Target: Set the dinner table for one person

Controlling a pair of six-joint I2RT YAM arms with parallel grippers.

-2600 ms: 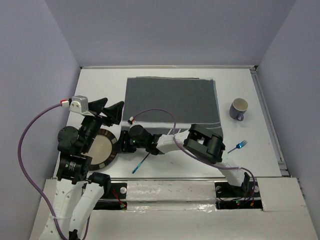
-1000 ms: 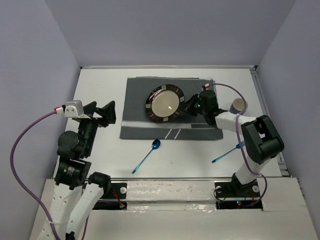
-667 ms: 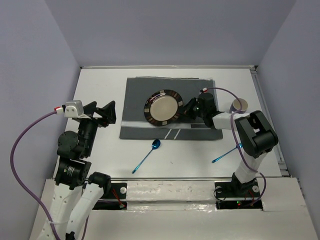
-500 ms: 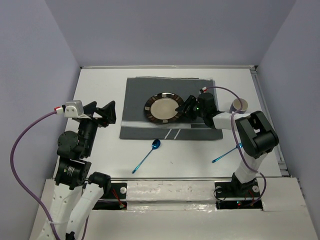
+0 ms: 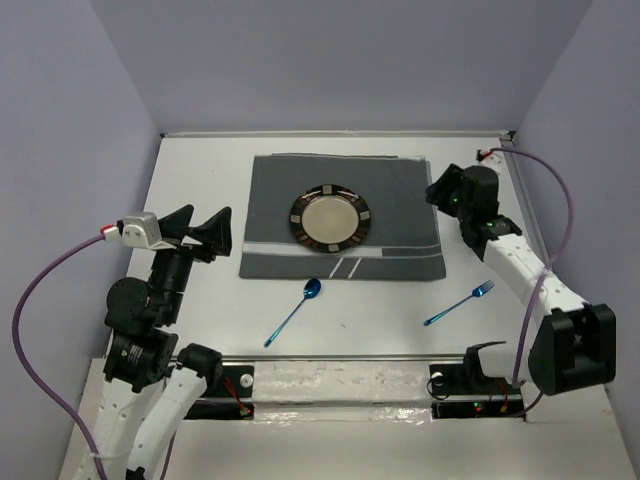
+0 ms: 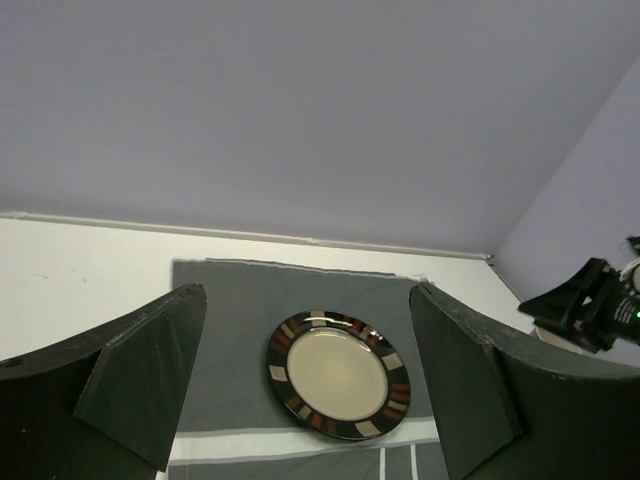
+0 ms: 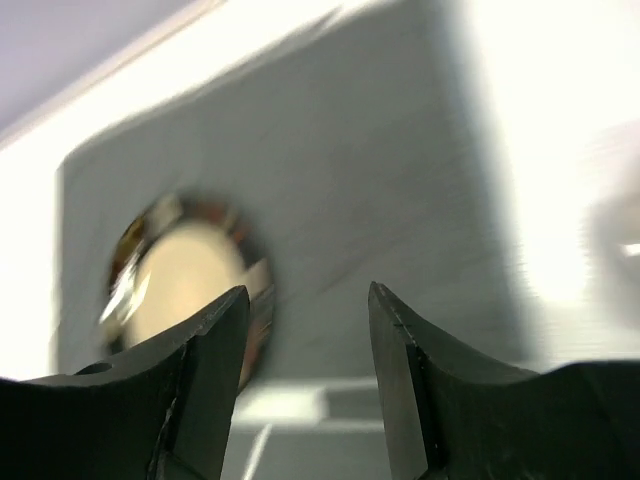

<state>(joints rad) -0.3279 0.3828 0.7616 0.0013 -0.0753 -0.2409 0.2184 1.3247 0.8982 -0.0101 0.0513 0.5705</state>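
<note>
A plate (image 5: 331, 215) is seen lying on the grey placemat (image 5: 400, 205) on the table (image 5: 200, 165). Both the left pincer (image 5: 203, 222) and the right pincer (image 7: 308, 292) are held apart, with nothing gripped.

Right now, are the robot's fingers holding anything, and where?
Nothing. The left fingers and the right fingers are open and empty; the plate sits free on the placemat.
</note>
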